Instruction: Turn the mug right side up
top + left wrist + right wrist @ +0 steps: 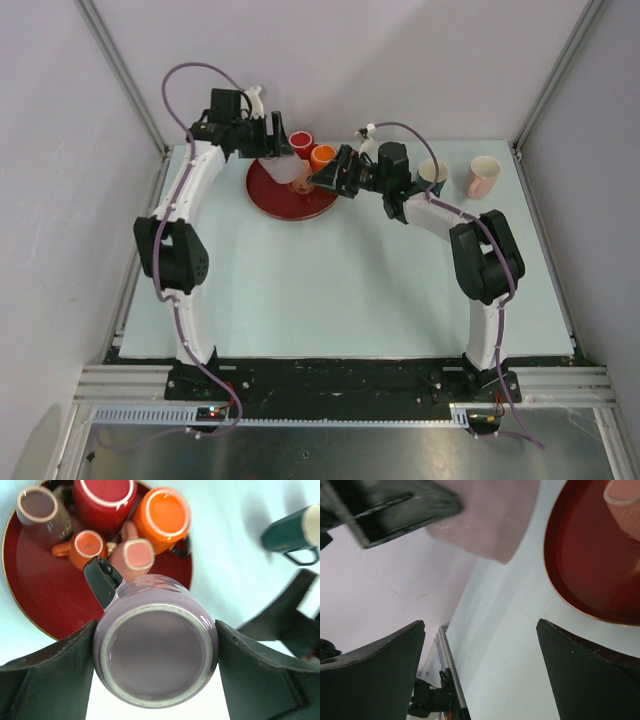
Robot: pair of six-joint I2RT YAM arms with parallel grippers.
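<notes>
The pale table (340, 290) is being occupied on its far part by a round red tray (290, 203). Over the tray's rim, the left gripper (274, 150) is being clenched on both sides of a lavender mug (157, 652). The mug's flat base is being turned toward the left wrist camera, and its black handle (101, 582) is being pointed toward the tray's middle. At the tray's right edge, the right gripper (480, 675) is being held spread wide, nothing between its fingers. On the tray's far part, a red cup (105, 497), an orange cup (162, 515), a mauve cup (39, 510), a small pink cup (136, 556) and a small orange cup (86, 546) are being crowded together. Well to the tray's right, a teal mug (292, 530) and a pink mug (483, 176) are being borne by the table.
</notes>
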